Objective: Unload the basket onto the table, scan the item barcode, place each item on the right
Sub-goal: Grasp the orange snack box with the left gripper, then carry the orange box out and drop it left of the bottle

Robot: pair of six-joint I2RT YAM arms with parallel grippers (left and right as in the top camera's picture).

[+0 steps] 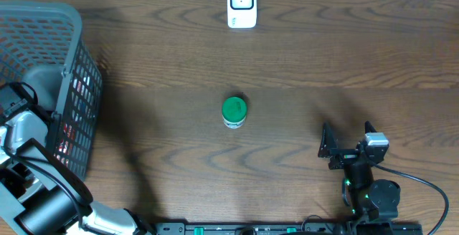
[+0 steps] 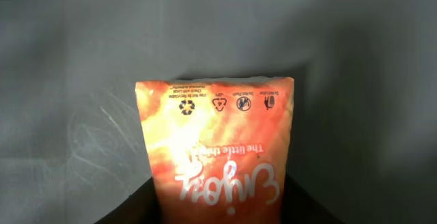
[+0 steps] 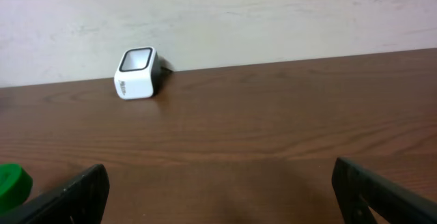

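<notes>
Basket [image 1: 68, 63]: grey mesh, far left of the table [image 1: 158, 56]; your left arm reaches down into it.
Basket contents: some packs, and one orange pouch [image 2: 217, 149] lying against the grey inner wall. You can see red-orange through the mesh from overhead. The face towards your left wrist camera carries white script and a row of small symbols, all upside down.
Left gripper [image 2: 218, 200]: inside the basket, jaws drawn in narrow with the pouch between them; the dark fingers [image 2: 133, 207] meet both its side edges.
Jar [image 1: 234, 111]: small, green lid, upright at mid-table, touching nothing.
Scanner [image 1: 242, 4]: white, at the far edge of the table, slightly right of the jar's line and well apart from it.
Right gripper [image 3: 220, 179]: raised over the near right of the table, jaws spread wide, holding nothing.
In the way: the basket wall stands between your pouch and the scanner; beyond it only bare wood and the jar.
</notes>
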